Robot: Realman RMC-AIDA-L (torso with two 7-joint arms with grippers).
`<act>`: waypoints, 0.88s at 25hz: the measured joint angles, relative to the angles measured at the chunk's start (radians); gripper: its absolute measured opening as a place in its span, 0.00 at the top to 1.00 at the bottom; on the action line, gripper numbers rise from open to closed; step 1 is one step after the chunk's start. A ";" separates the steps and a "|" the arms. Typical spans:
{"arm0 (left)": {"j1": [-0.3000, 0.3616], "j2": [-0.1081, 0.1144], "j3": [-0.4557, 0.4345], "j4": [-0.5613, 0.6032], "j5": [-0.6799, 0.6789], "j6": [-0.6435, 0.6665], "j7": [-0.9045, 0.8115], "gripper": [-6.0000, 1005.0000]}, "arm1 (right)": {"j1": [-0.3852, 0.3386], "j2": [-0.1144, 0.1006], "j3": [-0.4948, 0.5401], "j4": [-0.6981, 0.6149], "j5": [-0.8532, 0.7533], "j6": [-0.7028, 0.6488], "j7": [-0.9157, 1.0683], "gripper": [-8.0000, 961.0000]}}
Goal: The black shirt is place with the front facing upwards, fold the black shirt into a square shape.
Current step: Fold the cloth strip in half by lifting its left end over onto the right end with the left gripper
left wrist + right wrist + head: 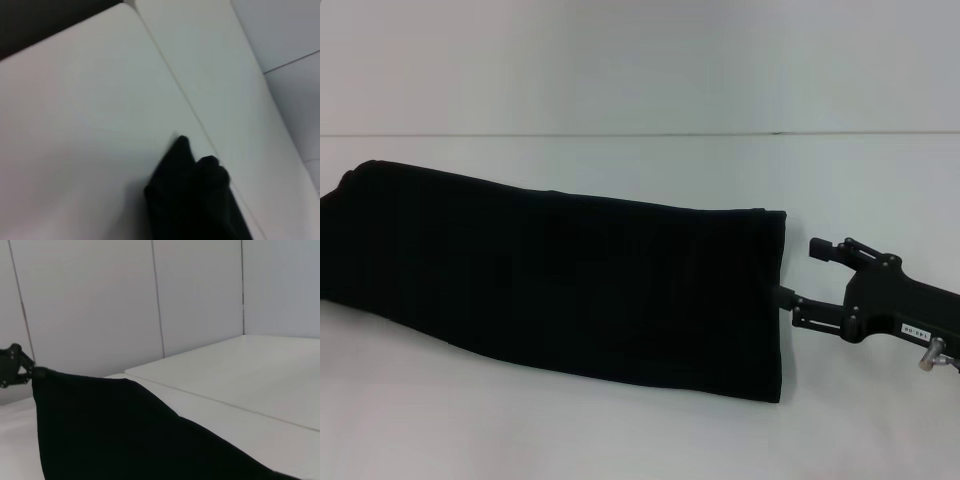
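Observation:
The black shirt point(560, 280) lies on the white table as a long folded strip, from the far left to right of centre. Only plain black cloth shows; no lettering or label is visible. My right gripper point(800, 272) is at the strip's right short edge, with its fingers apart. Its lower finger point(785, 297) touches the cloth edge and its upper finger point(820, 247) stands clear of it. The right wrist view shows the left end of the shirt point(125, 435) with my left gripper holding its corner. The left wrist view shows a bunched end of the shirt point(192, 200). My left gripper is out of the head view.
The white table point(640, 440) has a seam point(720, 134) running across behind the shirt. Pale wall panels point(90, 305) stand behind the table.

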 joint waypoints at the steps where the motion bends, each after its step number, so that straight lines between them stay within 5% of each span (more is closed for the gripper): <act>1: -0.010 0.000 -0.009 -0.003 -0.018 0.024 0.003 0.98 | -0.002 0.001 0.000 0.000 -0.001 0.002 0.000 0.02; 6: -0.051 -0.010 -0.006 -0.006 -0.115 0.103 0.011 0.98 | -0.009 0.003 0.000 0.005 -0.002 0.008 0.000 0.02; 10: -0.152 -0.034 0.001 -0.009 -0.157 0.171 0.020 0.98 | -0.019 0.001 0.000 0.008 -0.002 0.009 0.001 0.02; 16: -0.351 -0.093 0.083 -0.035 -0.168 0.212 0.043 0.98 | -0.032 0.004 0.000 0.011 -0.001 0.011 0.001 0.02; 18: -0.414 -0.129 0.144 -0.044 -0.168 0.244 0.044 0.98 | -0.034 0.006 0.000 0.012 -0.001 0.011 0.002 0.02; 22: -0.429 -0.179 0.183 -0.042 -0.169 0.301 0.045 0.98 | -0.034 0.007 0.000 0.017 0.000 0.014 0.005 0.02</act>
